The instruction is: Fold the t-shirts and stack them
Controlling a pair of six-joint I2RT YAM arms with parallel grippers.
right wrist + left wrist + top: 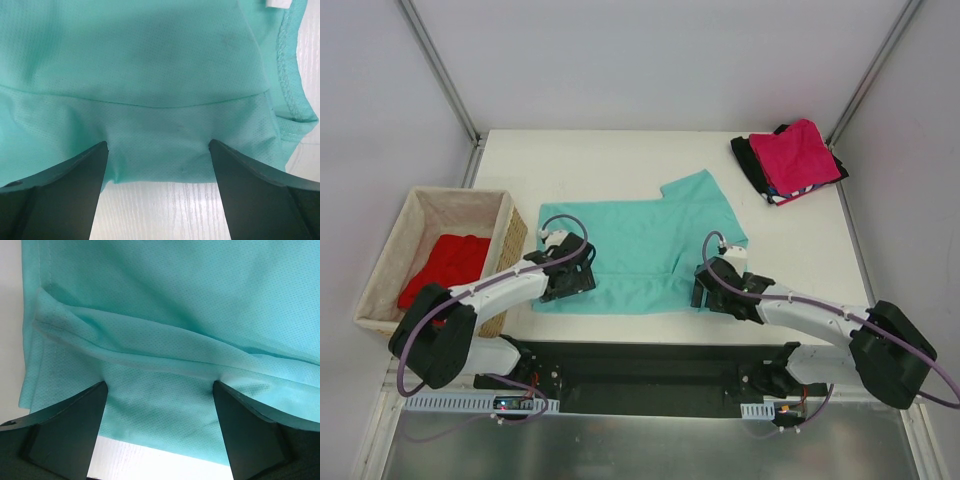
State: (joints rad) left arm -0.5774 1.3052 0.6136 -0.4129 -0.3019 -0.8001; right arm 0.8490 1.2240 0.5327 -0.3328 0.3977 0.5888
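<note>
Teal-green t-shirt (640,250) lies spread on the table (580,160), about centre, near hem towards the arm bases. One sleeve juts out at the far right. No matching sleeve shows on the left, so that side may already be turned in; cannot confirm from above.

Left pincer (575,283): at the near-left part of the hem, jaws wide apart, nothing pinched. In the wrist view the fingers (75,420) straddle the cloth edge, and a raised fold ridge crosses just beyond them. Bare table shows below the hem.

Right pincer (703,290): at the near-right part of the hem, jaws likewise wide apart and empty. Its fingers (250,180) flank the hem, with a stitched edge off to the right.

Done, as far as shown: a stack at the far right corner of the table. The magenta-pink shirt (803,155) is on top and the black shirt (750,160) under it. A striped shirt (782,196) peeks out at the near edge. Three shirts folded and stacked, by my reading.

In hand: the teal one, flattened but not a compact fold. Judgement: both pincers press on the near hem part and drag the shirt towards the bases.

Left: fold that shirt and move it to the stack. Then the bright red shirt (455,262), crumpled inside the wicker basket (505,235) at the left edge. Roughly three of five complete.
</note>
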